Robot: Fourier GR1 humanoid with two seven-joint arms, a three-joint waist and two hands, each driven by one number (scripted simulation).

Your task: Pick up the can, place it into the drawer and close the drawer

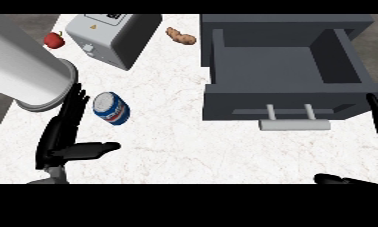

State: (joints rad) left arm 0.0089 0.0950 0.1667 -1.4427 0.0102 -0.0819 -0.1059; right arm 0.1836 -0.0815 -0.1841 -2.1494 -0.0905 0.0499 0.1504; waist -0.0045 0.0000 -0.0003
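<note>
Over on the left side of the counter (184,136), the can (111,108) sits right beside the left hand (63,138), just to the right of its fingers (71,108), maybe touching them, hard to say. It stands upright, only looking slanted from above, with its long axis running from upper left to lower right and its silver top pointing toward the upper left. Those fingers are straight, the thumb (92,149) sticks out underneath the can, so the hand is open and holds nothing yet.

The drawer (284,71) is pulled open, well apart on the right, handle (293,122) facing the robot. The right hand (341,179) barely peeks in at the lower right edge; can't tell what its fingers are doing.

So the left hand is clearly the nearer one. My guess: it closes sideways to the right around the can, then carries it across to the drawer.
</note>
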